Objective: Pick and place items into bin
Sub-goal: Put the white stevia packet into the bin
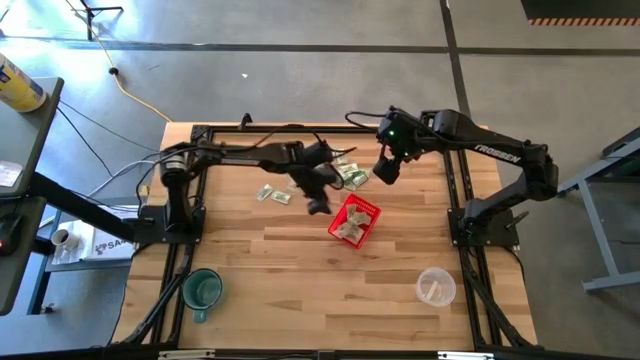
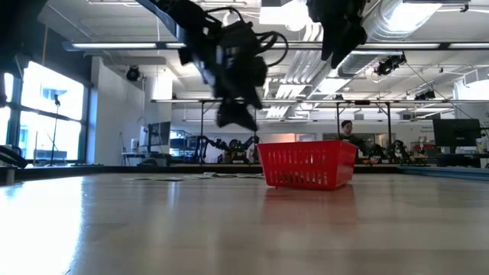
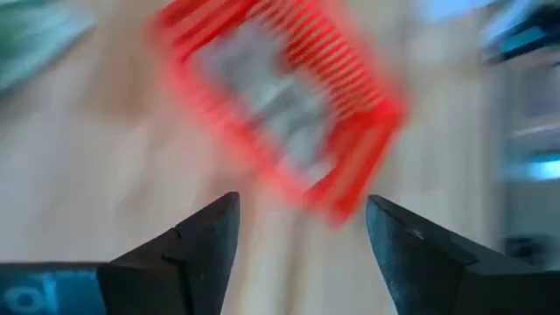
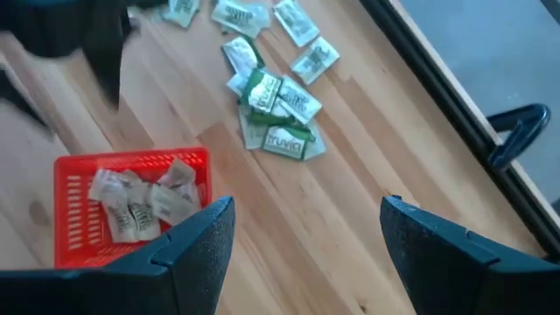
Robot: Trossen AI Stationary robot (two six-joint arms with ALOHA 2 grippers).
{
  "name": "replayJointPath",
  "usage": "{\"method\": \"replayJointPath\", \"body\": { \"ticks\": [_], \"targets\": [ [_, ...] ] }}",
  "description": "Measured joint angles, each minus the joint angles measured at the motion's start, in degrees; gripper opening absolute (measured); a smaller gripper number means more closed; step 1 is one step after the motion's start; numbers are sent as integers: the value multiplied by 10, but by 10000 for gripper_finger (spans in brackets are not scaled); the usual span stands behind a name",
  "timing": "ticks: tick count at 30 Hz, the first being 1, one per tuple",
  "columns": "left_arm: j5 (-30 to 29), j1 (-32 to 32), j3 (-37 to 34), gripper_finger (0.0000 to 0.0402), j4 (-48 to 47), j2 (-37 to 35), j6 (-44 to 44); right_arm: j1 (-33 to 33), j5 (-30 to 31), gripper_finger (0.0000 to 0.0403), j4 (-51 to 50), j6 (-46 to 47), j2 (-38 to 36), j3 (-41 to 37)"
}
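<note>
Left claw wide, empty, raised just beside bin. Right claw wide, empty, above slips on surface. Bin holds few slips. Risk: claws close together, arms could clash reaching same pile.

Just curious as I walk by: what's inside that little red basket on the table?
The red basket holds several crumpled green-and-white paper slips, seen from the right wrist view. Anything beneath them on the basket's floor is covered.
</note>
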Motion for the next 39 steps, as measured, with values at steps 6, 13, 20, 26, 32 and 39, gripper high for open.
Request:
{"method": "replayJointPath", "body": {
  "ticks": [6, 13, 20, 26, 32, 39],
  "targets": [
    [-202, -2, -39, 256, -193, -53, 70, -23, -28, 276, 47, -19, 13, 0],
    [-268, 28, -132, 237, -167, -63, 20, -31, -57, 276, 88, -43, 43, 0],
    [-284, 28, -166, 250, -107, -63, 113, -36, -91, 276, 90, -89, 85, 0],
    [-300, 38, -199, 234, -65, -63, 159, -41, -102, 276, 92, -104, 113, 0],
    [-248, 74, -226, 177, -20, -66, 161, -41, -102, 276, 102, -108, 118, 0],
    [-207, 90, -225, 36, -18, -64, 155, -41, -101, 276, 99, -102, 118, 1]
  ]
}}
